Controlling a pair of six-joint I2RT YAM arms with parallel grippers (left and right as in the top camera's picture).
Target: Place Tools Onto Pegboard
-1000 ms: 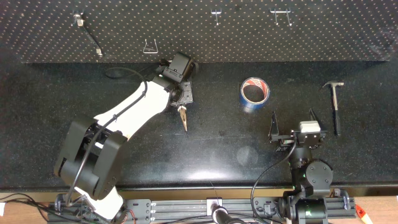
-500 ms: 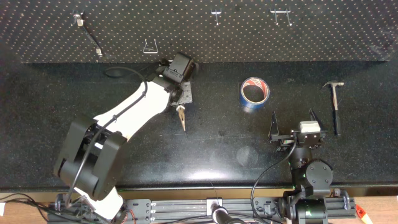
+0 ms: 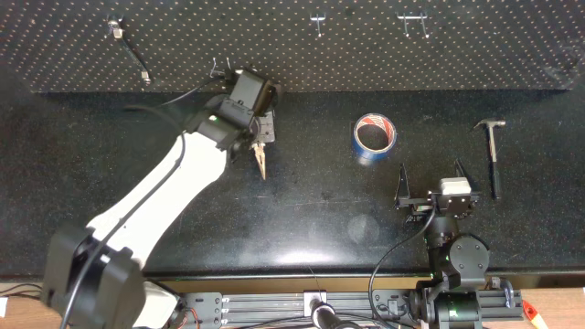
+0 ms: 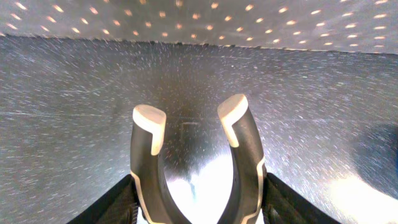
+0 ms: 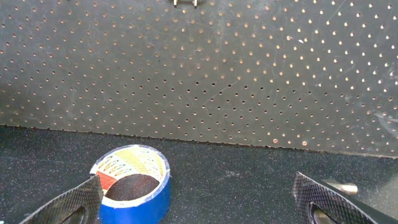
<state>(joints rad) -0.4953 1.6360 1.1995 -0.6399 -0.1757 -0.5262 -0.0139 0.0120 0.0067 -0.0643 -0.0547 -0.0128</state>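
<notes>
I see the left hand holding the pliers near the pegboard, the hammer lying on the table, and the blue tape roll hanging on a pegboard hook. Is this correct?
Not quite: the blue tape roll hangs on no hook; it lies on the table, as the top view shows. The left hand does hold the pliers near the pegboard, and the hammer lies on the table.

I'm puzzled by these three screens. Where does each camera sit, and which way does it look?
Top view: fixed overhead, looking down on table, pegboard, tape, hammer; left arm and right arm show.
Left wrist view: on the left arm's wrist, looking steeply down on the table, pegboard at the top edge; left gripper clamps the pliers.
Right wrist view: on the right arm's wrist, facing the pegboard past the tape; open right gripper shows.
Shared: top and right wrist views both show the tape.
</notes>
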